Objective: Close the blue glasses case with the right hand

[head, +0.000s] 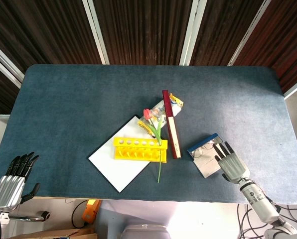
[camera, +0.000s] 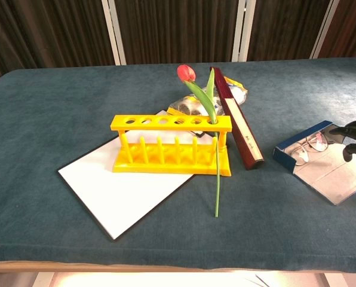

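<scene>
From the head view I see the blue glasses case lying open near the table's front right edge, and my right hand hovers over its pale flap with fingers spread and holding nothing, while my left hand hangs idle off the front left corner, fingers loosely extended and empty. In the chest view the glasses sit against the case's blue wall. I judge the case light and stiff but slippery, the lenses fragile, so I'd lift the flap by its free edge.
</scene>
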`<move>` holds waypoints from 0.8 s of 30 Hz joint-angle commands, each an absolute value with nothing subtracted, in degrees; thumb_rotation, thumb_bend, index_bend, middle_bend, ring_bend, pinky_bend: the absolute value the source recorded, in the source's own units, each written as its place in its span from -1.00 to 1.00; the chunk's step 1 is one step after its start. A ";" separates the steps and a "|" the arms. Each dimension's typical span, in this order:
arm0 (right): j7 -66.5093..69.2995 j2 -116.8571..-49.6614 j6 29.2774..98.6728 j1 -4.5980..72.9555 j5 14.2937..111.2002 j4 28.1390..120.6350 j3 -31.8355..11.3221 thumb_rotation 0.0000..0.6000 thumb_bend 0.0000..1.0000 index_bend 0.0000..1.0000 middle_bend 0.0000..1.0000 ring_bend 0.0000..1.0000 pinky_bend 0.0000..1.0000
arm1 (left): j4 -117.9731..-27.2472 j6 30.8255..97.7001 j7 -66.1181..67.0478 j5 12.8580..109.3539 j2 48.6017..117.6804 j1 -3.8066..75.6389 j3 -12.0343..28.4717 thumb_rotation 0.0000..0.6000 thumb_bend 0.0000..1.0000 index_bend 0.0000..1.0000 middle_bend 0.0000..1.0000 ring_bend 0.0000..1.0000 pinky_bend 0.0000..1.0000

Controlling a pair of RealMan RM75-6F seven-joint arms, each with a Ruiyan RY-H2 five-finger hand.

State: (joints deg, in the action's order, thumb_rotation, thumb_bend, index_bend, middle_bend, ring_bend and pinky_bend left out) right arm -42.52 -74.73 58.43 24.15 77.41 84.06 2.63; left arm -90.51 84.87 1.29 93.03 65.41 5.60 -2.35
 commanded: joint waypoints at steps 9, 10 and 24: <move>-44.92 -75.65 57.49 25.44 77.37 83.00 2.72 1.00 -0.20 -0.16 -1.00 -1.00 -1.00 | -90.45 84.62 1.40 92.63 65.56 5.65 -2.21 1.00 -0.30 -1.00 -1.00 -1.00 -0.92; -45.00 -75.84 57.34 25.60 77.49 82.65 2.76 1.00 -0.21 -0.16 -1.00 -1.00 -1.00 | -90.46 84.51 1.42 92.53 65.59 5.65 -2.23 1.00 -0.30 -1.00 -1.00 -1.00 -0.92; -49.53 -77.77 54.68 27.70 75.83 81.49 2.84 1.00 -0.25 -0.13 -1.00 -1.00 -1.00 | -90.48 85.03 1.35 92.76 65.52 5.36 -2.33 1.00 -0.30 -1.00 -1.00 -1.00 -0.91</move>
State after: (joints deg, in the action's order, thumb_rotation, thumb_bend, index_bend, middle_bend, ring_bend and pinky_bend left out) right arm -49.17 -77.60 54.89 27.56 76.12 81.49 2.78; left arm -90.48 85.02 1.36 92.76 65.53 5.36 -2.33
